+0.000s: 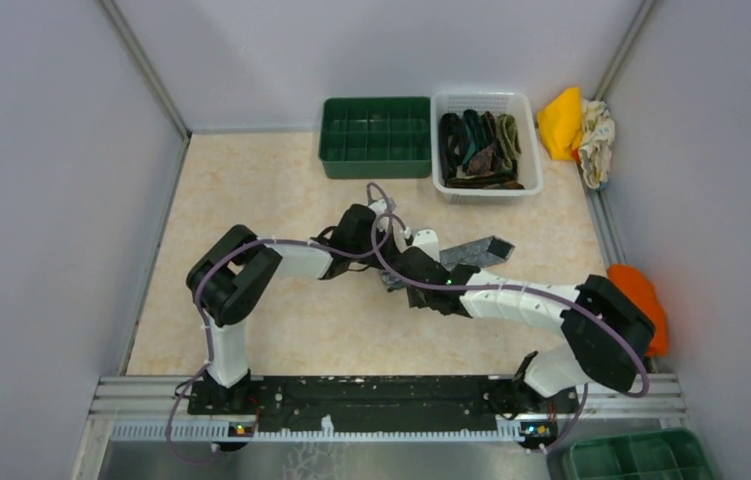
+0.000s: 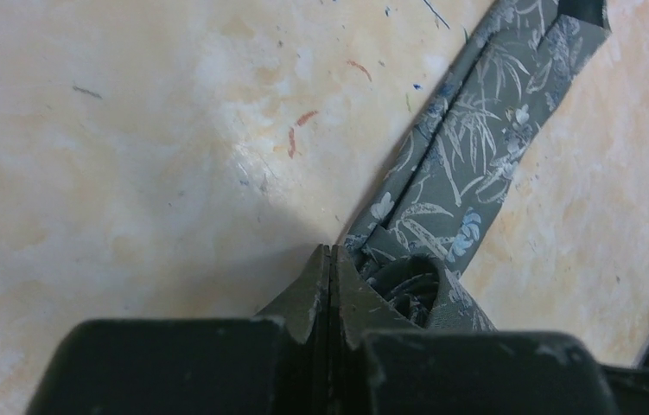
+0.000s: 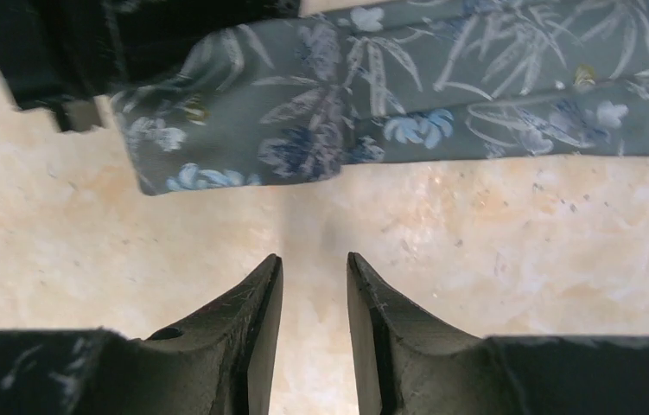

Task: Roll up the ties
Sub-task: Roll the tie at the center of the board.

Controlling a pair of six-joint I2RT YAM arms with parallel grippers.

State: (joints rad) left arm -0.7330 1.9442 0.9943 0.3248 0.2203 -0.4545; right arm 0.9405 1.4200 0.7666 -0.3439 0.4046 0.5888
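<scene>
Left wrist view: the left gripper is clenched beside the curled end of the grey tie, which lies on the table; the right gripper stands parted, empty, just short of it; rolling seems barely begun; next, nip that end and wind.

This looks like a robotics lab test cell. Plain grey partition walls on metal posts box in a beige desk. 2 cabled arms, the left arm and the right arm, are bolted to an aluminium rail. A green compartment tray and a white basket stand at the back.
</scene>
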